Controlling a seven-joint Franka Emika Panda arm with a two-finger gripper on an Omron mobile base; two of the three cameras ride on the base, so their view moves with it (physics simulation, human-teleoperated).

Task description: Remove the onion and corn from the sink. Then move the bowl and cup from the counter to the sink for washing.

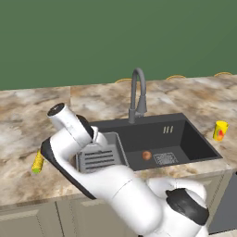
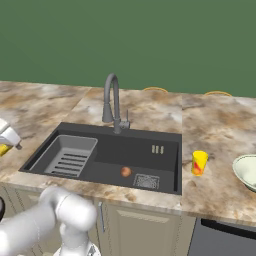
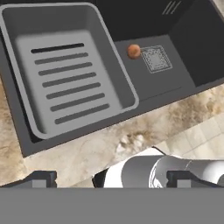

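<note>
The corn (image 1: 38, 162) lies on the table (image 1: 28, 120) near its front edge, left of the sink (image 1: 194, 139), so this part of the clearing looks done. The gripper (image 3: 109, 179) hangs above the front left part of the sink, over the ribbed rack (image 3: 65, 70), and its fingers (image 3: 41, 178) stand wide apart with nothing between them. I judge this is because the hand is free and is turned toward the basin for the next thing. The onion (image 1: 146, 155) rests on the sink floor, just beside the left edge of the drain grate (image 1: 165, 159), probably because the floor slopes there. The faucet (image 1: 137, 95) stands at the back edge of the sink. The cup (image 2: 199, 162) stands upright on the table just right of the sink, and the bowl (image 2: 246, 172) sits near the right edge of the table, both not yet moved.
</note>
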